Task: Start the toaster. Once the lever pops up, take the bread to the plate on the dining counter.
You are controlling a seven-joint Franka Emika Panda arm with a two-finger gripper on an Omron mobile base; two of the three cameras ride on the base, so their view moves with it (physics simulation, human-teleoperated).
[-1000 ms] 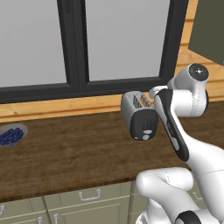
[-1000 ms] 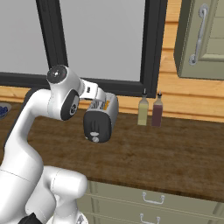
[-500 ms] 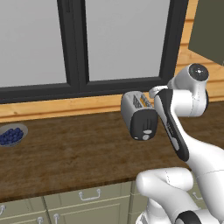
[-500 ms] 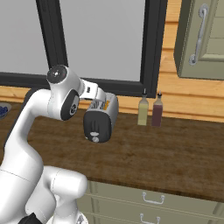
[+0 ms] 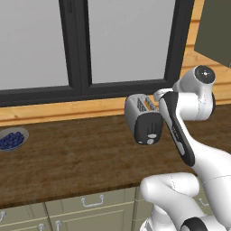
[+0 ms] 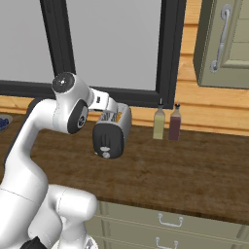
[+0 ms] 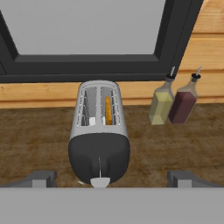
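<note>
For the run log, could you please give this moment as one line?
tool: open, before lever | bread: in toaster slot | lever: pressed

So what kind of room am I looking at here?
Most likely a home kitchen: a toaster sits on a wooden counter under a window, with two bottles beside it and drawer cabinets below.
</note>
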